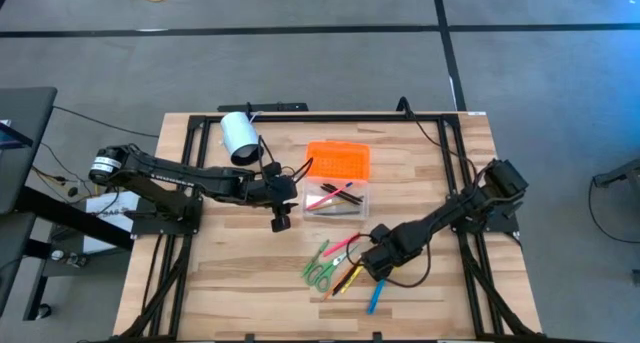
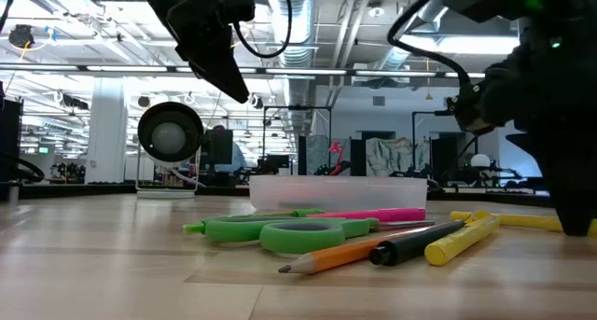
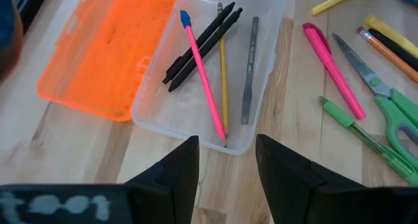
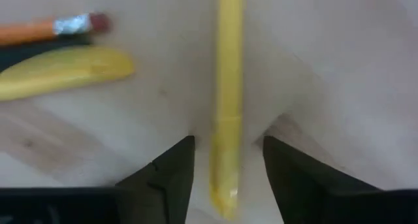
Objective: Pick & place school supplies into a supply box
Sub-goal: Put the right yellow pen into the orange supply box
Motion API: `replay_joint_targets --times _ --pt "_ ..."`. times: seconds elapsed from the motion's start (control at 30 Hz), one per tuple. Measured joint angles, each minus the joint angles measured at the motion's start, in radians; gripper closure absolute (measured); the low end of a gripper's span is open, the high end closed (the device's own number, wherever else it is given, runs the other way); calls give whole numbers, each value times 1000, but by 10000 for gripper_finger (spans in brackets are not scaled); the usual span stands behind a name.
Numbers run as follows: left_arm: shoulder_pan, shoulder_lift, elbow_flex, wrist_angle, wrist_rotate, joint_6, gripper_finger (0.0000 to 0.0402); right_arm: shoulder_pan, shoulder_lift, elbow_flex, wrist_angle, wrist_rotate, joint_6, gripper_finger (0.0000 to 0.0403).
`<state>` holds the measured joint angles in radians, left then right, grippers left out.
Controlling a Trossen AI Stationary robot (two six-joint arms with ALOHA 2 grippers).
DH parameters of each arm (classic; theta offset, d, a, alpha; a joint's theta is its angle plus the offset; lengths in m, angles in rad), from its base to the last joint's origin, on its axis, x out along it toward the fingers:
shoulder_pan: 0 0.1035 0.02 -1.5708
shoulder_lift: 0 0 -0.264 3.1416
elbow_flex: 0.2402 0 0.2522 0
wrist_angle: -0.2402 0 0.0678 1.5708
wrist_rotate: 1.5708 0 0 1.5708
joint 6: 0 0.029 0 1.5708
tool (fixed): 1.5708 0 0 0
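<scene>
Our left gripper (image 1: 281,221) hangs spread and empty beside the supply box (image 1: 335,198), which lies open and already holds several pens. Loose supplies lie in front of the box. Our right gripper (image 4: 226,160) straddles a yellow pen (image 4: 227,87), jaws wide; it looks light, stiff and slick, so we'd pinch mid-barrel.
</scene>
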<state>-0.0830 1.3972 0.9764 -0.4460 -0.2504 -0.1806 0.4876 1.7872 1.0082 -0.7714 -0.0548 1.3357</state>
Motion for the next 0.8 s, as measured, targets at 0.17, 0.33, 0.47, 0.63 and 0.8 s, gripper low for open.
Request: replay_joint_targets --times 0.17,0.33,0.47,0.63,0.8 --pt "0 0 0 2 1 -1 259 3 31 4 10 -8 4 252" --pt "0 0 0 4 3 -10 259 3 33 4 13 0 6 277" --pt "0 0 0 4 3 -16 259 3 34 3 16 0 -5 318" --pt "0 0 0 4 2 -15 259 3 34 3 14 4 -8 379" --pt "0 0 0 4 -18 -16 259 3 34 2 14 14 -8 382"
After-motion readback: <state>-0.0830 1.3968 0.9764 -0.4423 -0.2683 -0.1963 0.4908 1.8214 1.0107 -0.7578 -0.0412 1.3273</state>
